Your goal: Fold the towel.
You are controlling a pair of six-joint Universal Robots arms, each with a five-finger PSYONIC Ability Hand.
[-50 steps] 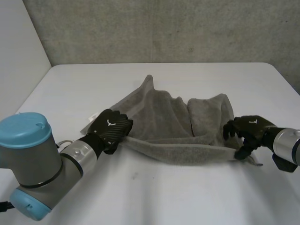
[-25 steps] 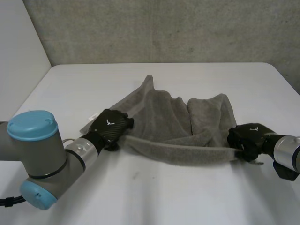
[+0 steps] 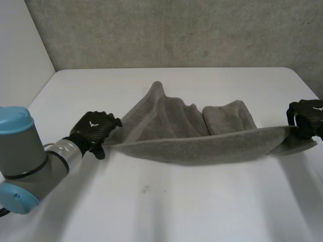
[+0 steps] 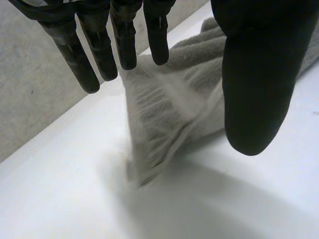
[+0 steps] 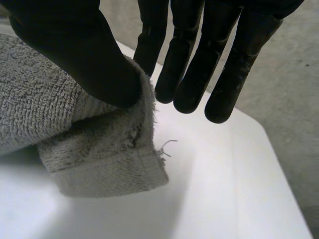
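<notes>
left hand [image 3: 93, 130], white logo [image 3: 92, 124]: pinches towel [image 3: 202, 147] corner | right hand [image 3: 304, 117]: pinches corner

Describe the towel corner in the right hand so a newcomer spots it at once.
On the white table lies a grey towel, its near edge stretched between two black hands. Follow that edge to the right hand at the table's right side; the corner is pinched under its thumb. Unlike the left hand's end, it shows a loose thread curling off the hem.
</notes>
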